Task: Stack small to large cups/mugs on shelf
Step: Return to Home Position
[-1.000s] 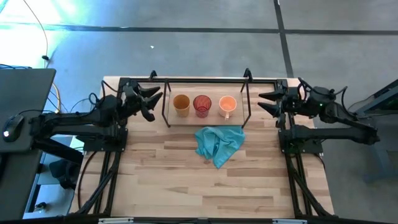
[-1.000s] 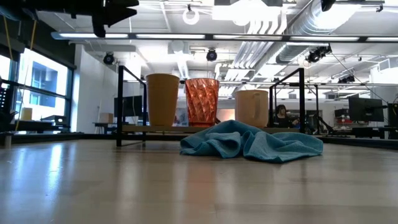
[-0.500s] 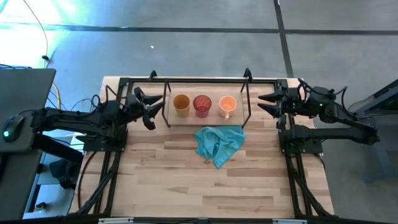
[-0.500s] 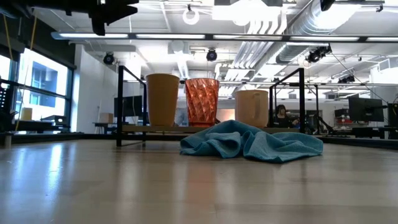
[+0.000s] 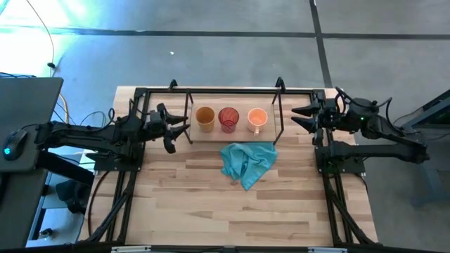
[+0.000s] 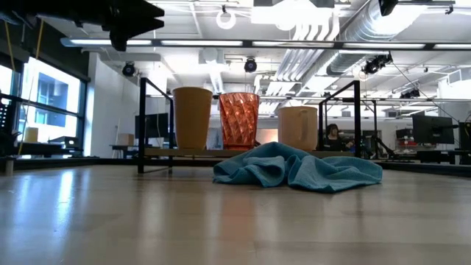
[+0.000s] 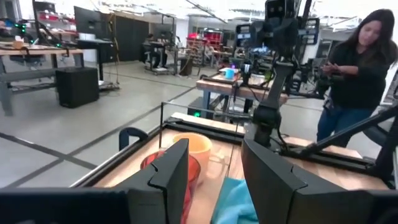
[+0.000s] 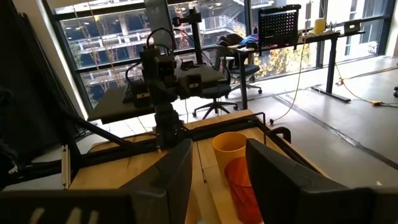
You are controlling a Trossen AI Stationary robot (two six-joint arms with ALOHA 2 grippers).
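A light wooden tabletop [image 5: 211, 204] with black rails fills the middle of the high view, on grey floor; its lower half lies mostly bare and open. The shelf [image 5: 211, 135] stands at the upper middle, its long axis running left to right along the tabletop's upper edge.

On the shelf's board three cups stand upright in one row, mouths up, close together. From left to right they are the amber-brown cup [image 5: 204, 117], the red ribbed cup [image 5: 228, 118] and the light orange mug [image 5: 257, 118]. The mug's handle points toward the lower edge of the frame. In the low view the amber-brown cup [image 6: 192, 118] is the tallest and the mug [image 6: 297, 127] the shortest.

A crumpled teal cloth [image 5: 247, 161] lies just below the shelf's right half.

The left gripper [image 5: 177, 132] hangs just beside the shelf's left end, fingers spread apart and empty. The right gripper [image 5: 294, 117] sits near the right end, a little apart from it, its fingers also partly open and empty.

In the left wrist view a person [image 7: 357, 68] stands at the upper right, beyond the tabletop.
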